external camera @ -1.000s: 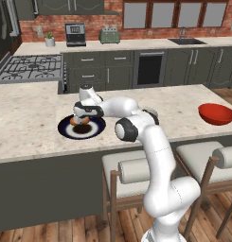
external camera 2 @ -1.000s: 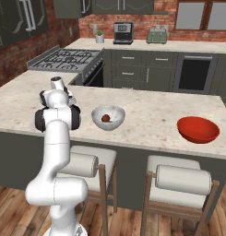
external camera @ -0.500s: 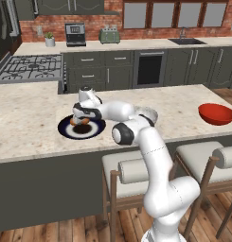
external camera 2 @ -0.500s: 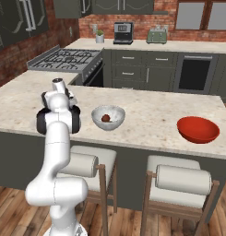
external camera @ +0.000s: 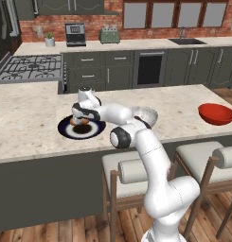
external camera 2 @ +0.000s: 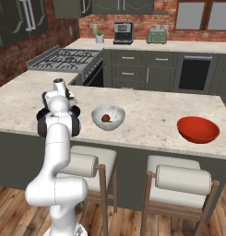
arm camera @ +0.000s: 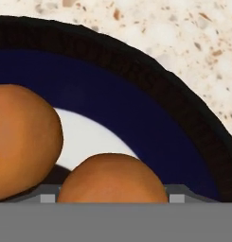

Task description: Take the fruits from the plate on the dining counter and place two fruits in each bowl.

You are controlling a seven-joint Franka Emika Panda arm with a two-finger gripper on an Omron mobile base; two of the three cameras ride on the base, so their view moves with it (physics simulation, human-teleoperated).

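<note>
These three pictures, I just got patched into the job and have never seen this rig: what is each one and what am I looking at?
A white robot arm works at the dining counter. Two pictures look over it from behind, left and right. The third is from a camera on its hand, close above the dark plate, where two orange fruits lie. The grey-white bowl holds one dark fruit; the red bowl looks empty. The fingers are low over the plate; whether they grip anything cannot be told.
</note>
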